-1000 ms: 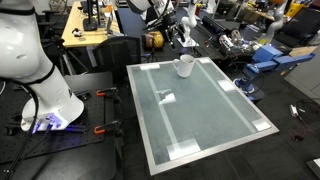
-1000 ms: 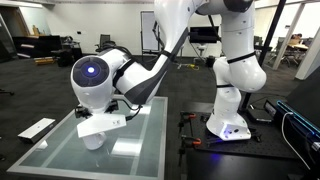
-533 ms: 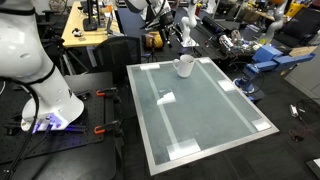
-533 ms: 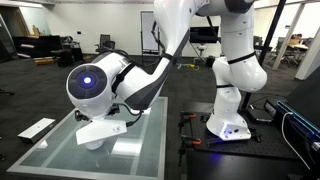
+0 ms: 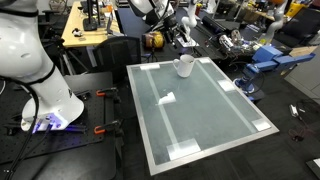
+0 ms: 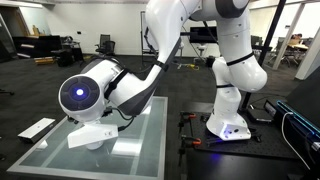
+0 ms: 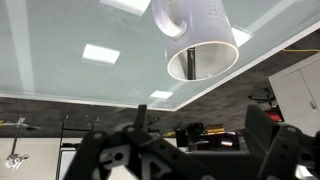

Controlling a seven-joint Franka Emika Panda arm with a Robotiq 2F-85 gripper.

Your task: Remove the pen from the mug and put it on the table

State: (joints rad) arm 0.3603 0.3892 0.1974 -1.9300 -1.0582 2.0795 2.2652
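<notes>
The white mug stands near the far edge of the grey-green table. In the wrist view the mug fills the top, its mouth towards the camera, and the dark pen shows as a thin stripe inside it. My gripper is open and empty, its two dark fingers spread at the bottom of that view, a short way from the mug. In an exterior view the gripper hovers just beyond the mug's far side. In an exterior view the wrist hides most of the mug.
White reflections of lights show on the tabletop. A wooden desk and cluttered benches stand behind the table. My own arm's base stands beside the table.
The wrist has swung down and sideways towards the mug. The mug and pen have not moved.
</notes>
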